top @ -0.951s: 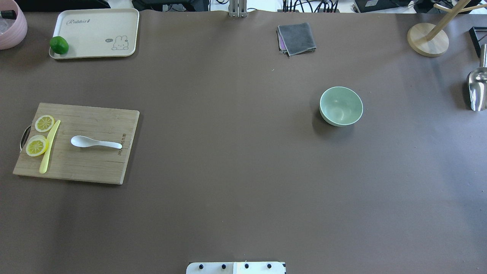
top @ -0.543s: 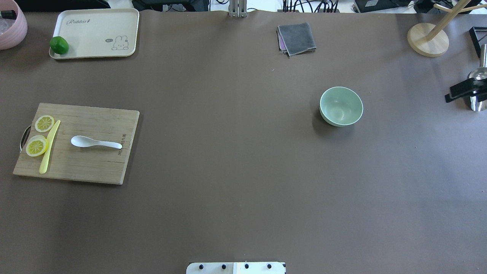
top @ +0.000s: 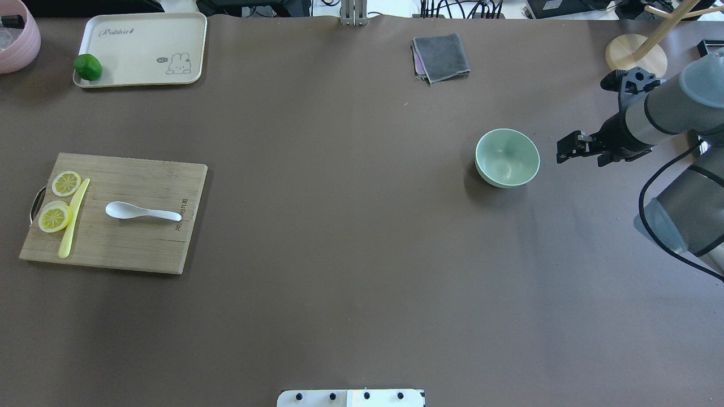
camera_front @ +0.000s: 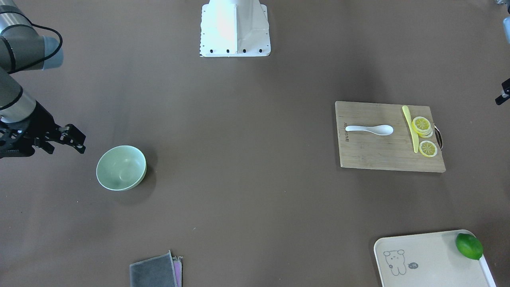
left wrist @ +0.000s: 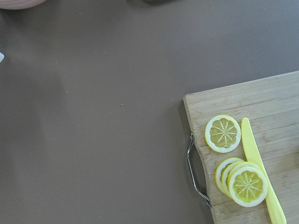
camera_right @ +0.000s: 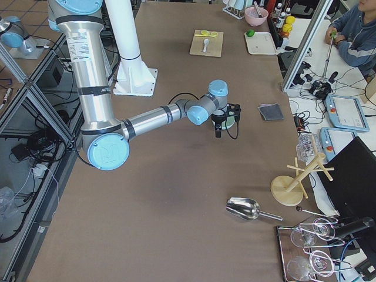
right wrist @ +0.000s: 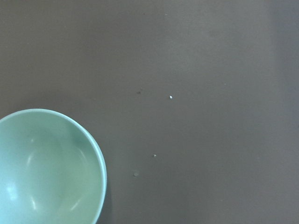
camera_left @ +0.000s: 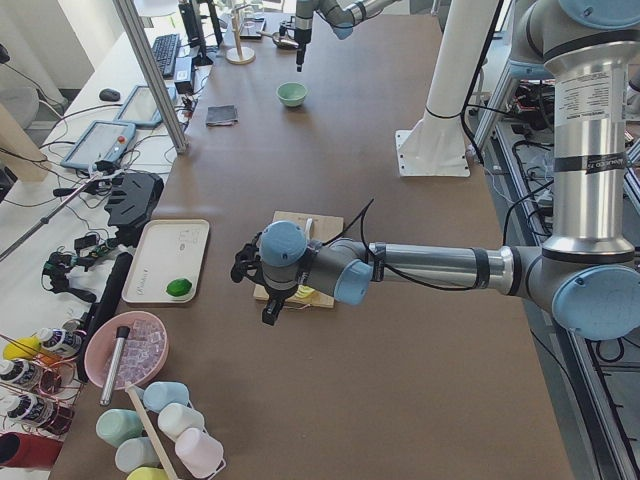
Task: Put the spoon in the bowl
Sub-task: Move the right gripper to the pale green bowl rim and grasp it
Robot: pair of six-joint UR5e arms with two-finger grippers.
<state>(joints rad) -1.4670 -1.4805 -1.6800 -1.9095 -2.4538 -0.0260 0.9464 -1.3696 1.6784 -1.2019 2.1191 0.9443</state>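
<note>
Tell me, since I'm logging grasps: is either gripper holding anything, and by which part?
Nothing visibly held. The spoon lies free on the board; the right gripper is open, empty, beside the bowl. The left gripper is open and empty too.

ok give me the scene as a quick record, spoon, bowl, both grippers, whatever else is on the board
spoon: flat on the cutting board, scoop toward the knife
bowl: upright on the table, empty
right gripper: open, holding nothing, beside the bowl, not touching it
left gripper: above the board's handle end; open
also on board: yellow knife, lemon slices
task state: spoon not yet picked up
</note>
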